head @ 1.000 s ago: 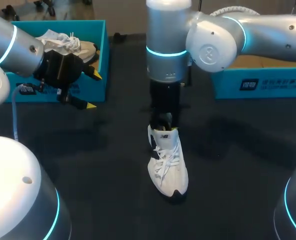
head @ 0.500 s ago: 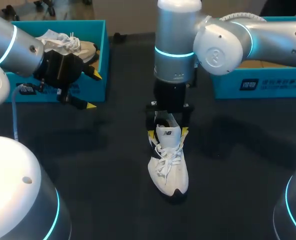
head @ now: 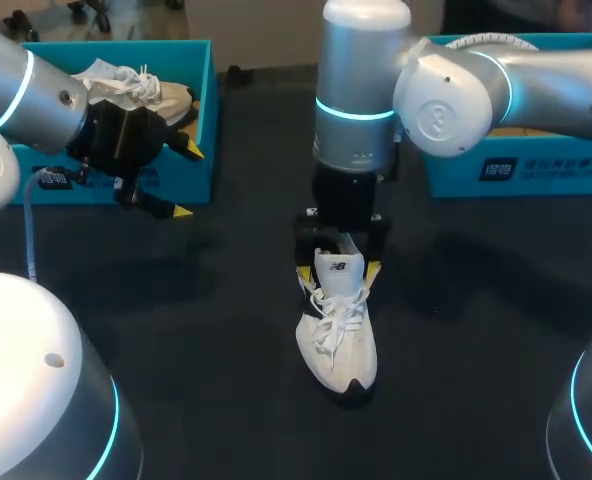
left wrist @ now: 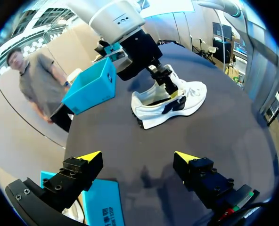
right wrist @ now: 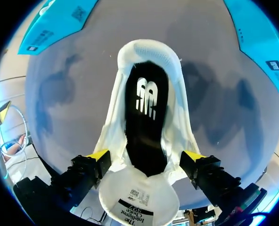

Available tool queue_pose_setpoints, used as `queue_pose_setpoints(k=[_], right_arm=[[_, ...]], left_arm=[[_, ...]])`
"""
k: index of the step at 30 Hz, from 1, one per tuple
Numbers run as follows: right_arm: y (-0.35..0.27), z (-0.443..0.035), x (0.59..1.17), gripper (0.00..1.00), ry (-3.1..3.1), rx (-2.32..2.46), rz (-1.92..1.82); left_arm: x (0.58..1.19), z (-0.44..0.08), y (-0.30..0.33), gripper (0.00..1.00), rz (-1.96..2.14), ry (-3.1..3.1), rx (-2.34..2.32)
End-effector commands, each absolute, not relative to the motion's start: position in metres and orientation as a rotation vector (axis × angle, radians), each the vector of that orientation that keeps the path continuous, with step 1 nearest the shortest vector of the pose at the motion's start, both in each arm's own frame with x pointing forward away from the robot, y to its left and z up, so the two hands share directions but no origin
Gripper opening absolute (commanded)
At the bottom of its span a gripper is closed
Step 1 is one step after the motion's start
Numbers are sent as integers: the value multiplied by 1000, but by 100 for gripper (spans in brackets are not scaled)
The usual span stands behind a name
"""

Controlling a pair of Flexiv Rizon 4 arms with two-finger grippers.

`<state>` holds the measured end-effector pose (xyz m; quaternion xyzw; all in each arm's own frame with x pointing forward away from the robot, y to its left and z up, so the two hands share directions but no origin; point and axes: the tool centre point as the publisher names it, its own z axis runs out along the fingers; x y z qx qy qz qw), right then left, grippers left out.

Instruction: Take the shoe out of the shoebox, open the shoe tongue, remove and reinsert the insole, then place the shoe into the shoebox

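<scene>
Head view: shows a white shoe [head: 336,340] standing upright on its sole near the middle of the dark bench [head: 226,330], out of any box, toe toward the near edge. Shows the right tool [head: 337,271] coming straight down over the heel end, spread wide, one yellow tip at each side of the shoe's opening, with the white tongue [head: 338,268] standing up between them. Cannot tell whether the tips touch the shoe's sides. Shows the left tool [head: 188,181] well apart from the shoe, hanging just in front of a teal shoebox [head: 201,110] at the far left, spread wide and holding nothing. Shows a second shoe [head: 156,92] lying inside that shoebox, and a second teal box [head: 516,165] at the far right.

Right wrist view: looks straight down into the shoe's opening, with the black insole [right wrist: 144,127] lying flat inside and the tongue folded toward the camera between the fingers.

Left wrist view: shows the shoe ahead of the wide, empty left tool, well beyond its tips.
</scene>
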<state>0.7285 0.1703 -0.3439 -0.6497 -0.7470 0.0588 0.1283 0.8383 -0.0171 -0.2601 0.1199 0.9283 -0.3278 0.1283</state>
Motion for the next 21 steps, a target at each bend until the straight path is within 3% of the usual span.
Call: queue_pose_setpoints(k=[1, 21], right_arm=[[169, -342, 724, 100, -2171, -1879, 174], [175, -298, 696, 100, -2157, -1982, 219]], left_arm=[[838, -260, -17, 100, -950, 2701, 350], [838, -260, -17, 100, -950, 2701, 350]])
